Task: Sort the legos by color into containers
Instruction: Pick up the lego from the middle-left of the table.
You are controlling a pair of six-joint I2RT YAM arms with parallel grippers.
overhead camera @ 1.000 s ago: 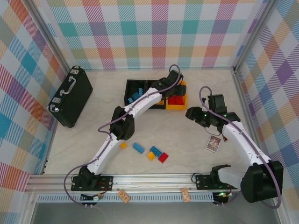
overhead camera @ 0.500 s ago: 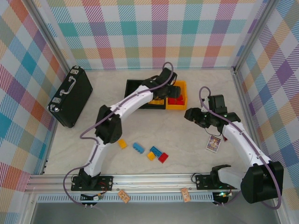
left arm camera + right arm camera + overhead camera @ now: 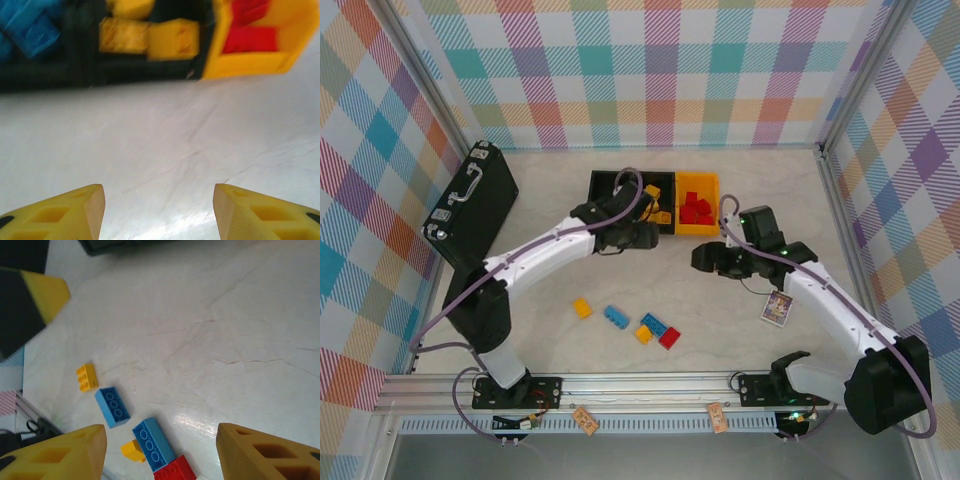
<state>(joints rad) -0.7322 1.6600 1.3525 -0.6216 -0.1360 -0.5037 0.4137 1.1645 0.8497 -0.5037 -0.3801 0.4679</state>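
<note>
Three joined containers stand at the back: a black bin (image 3: 594, 188) with blue legos (image 3: 30, 25), a middle black bin (image 3: 85, 75) with yellow legos (image 3: 150, 37), and a yellow-orange bin (image 3: 700, 179) with red legos (image 3: 697, 212). Loose on the table lie a yellow lego (image 3: 582, 308), a blue one (image 3: 616, 317), another blue one (image 3: 657, 324), a small yellow one (image 3: 644, 335) and a red one (image 3: 670, 338). My left gripper (image 3: 638, 237) is open and empty just in front of the bins. My right gripper (image 3: 705, 259) is open and empty over bare table, the loose legos (image 3: 112, 406) ahead of it.
A black briefcase (image 3: 470, 205) lies at the left wall. A small printed card (image 3: 777, 307) lies beside the right arm. The left arm stretches across the table's left half. Aluminium rails edge the table.
The left gripper has pulled back from above the bins to the table just in front of them. The right gripper has shifted left toward the middle.
</note>
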